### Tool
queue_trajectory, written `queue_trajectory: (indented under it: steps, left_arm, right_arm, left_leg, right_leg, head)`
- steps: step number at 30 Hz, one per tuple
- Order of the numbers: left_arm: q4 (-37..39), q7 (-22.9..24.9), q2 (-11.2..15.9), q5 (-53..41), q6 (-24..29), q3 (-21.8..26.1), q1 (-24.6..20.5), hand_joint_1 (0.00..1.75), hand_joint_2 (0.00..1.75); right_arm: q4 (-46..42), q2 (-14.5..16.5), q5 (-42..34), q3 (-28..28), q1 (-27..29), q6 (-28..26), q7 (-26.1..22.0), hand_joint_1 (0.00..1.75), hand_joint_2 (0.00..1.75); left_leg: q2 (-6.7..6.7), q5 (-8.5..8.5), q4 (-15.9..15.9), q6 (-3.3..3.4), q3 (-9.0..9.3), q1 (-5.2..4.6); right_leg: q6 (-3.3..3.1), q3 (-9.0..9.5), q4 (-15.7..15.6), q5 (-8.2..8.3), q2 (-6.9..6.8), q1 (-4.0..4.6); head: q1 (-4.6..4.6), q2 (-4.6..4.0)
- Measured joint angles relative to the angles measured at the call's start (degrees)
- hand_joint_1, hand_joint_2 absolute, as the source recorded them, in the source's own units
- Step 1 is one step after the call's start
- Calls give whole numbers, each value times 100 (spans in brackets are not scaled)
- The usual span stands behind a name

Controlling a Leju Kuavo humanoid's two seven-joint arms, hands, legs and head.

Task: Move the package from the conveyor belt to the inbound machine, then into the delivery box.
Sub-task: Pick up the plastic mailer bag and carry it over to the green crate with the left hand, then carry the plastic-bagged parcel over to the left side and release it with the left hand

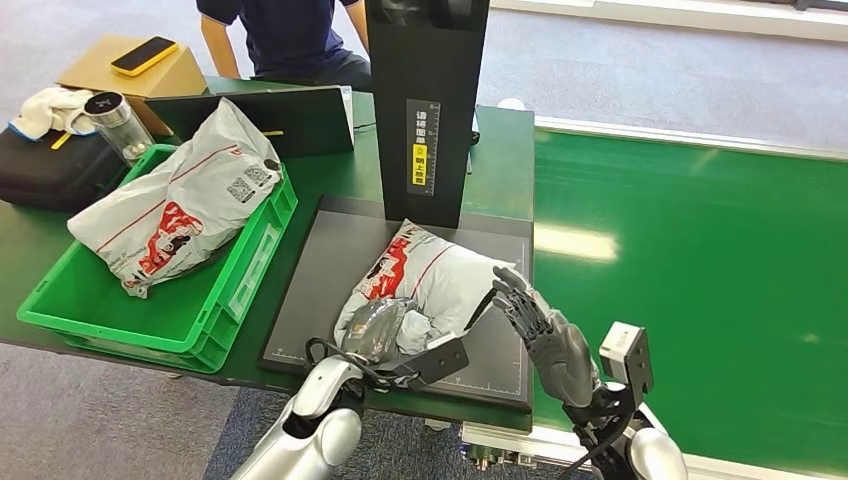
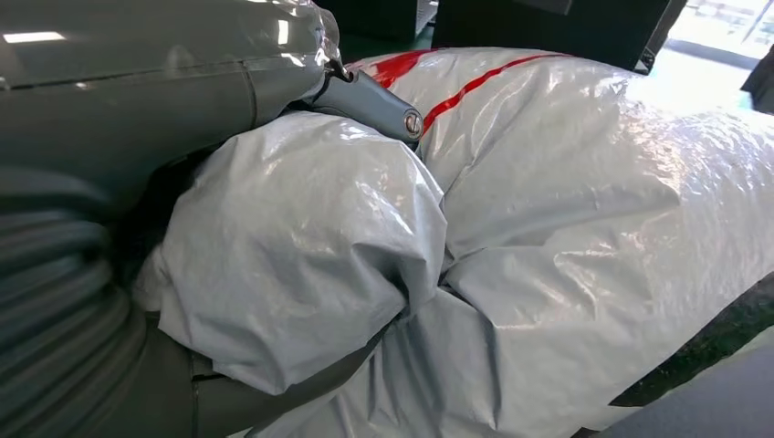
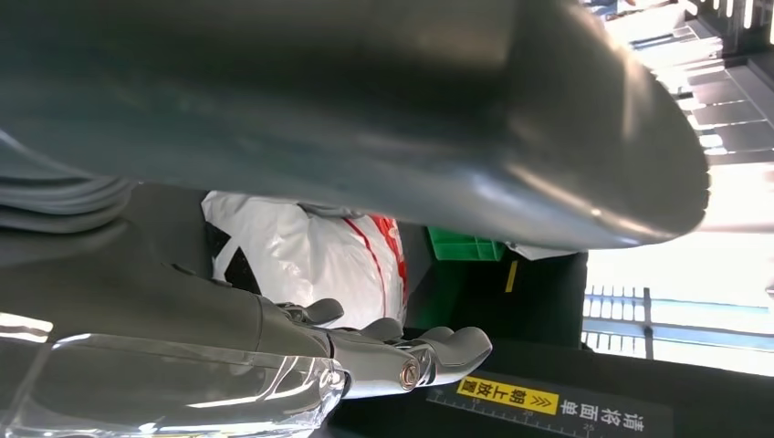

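Two hands meet at your crumpled grey plastic mail package with red printing (image 1: pixel 425 280), which lies on the flat black platform of the inbound machine (image 1: pixel 320 270), just in front of its tall black upright column with the yellow label (image 1: pixel 425 100). From the head view you see the left hand (image 1: pixel 385 335) gripping the package's near end, and the right hand (image 1: pixel 545 335) beside the package's other end with fingers stretched out and grasping nothing. Your left wrist view adds what the head view hides: a bulge of grey film (image 2: pixel 301 246) bunched up inside the left hand's grasp, with a grey finger (image 2: pixel 370 100) pressed over its top. Your right wrist view shows the right hand's fingers (image 3: pixel 402 351) extended and apart above the black platform, the package (image 3: pixel 310 255) beyond them. Left of the platform, the green plastic delivery crate (image 1: pixel 200 310) holds a second grey mail bag with red printing (image 1: pixel 180 200), leaning over the crate's far rim. Right of the platform runs the green conveyor belt (image 1: pixel 700 260).
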Motion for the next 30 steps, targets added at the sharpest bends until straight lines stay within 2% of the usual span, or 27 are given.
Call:
queue_trajectory:
  steps: [6, 8, 12, 22, 26, 30]
  left_arm:
    - [-263, -277, 66, 99, 80, 111, 148, 175, 175]
    - [-360, -282, 84, 39, 321, 161, 188, 175, 175]
    - [-616, -136, 116, -211, 1162, 337, 237, 175, 175]
    - [-2109, -904, 136, 36, 3631, 1185, 479, 175, 175]
    - [-2874, -1499, 80, 225, 3835, 1619, 619, 175, 175]
    - [-3507, -2396, -182, 316, 3837, 2207, 765, 175, 175]
  right_arm:
    - [-65, 13, 2, -16, 30, 22, 12, 0, 0]
    - [-105, 14, -3, -29, 62, 22, 21, 0, 0]
    - [-255, 22, -20, -93, 178, 21, 72, 0, 175]
    - [-476, 25, -162, -161, 285, -53, 265, 0, 175]
    - [-518, 25, -222, -164, 286, -114, 310, 0, 175]
    - [-548, 25, -248, -168, 287, -125, 320, 0, 175]
  left_leg:
    - [0, -1, 0, 0, -3, 0]
    - [0, -1, 0, 0, -6, 0]
    - [1, 0, 0, -1, -12, 0]
    - [2, -1, 0, -1, -28, 1]
    - [2, -1, 0, 0, -30, 1]
    - [2, -1, 0, 0, -31, 1]
  right_leg:
    - [-4, -5, 0, -3, 0, 0]
    - [-4, -9, 0, -3, 0, 0]
    - [-4, -15, 0, -4, 0, 1]
    - [-5, -29, 2, -4, 1, 1]
    - [-5, -30, 2, -5, 1, 0]
    - [-4, -31, 2, -5, 1, 0]
  head:
    - [0, 0]
    - [-1, 0]
    - [-1, -1]
    - [-1, -1]
    - [-1, 0]
    - [0, 0]
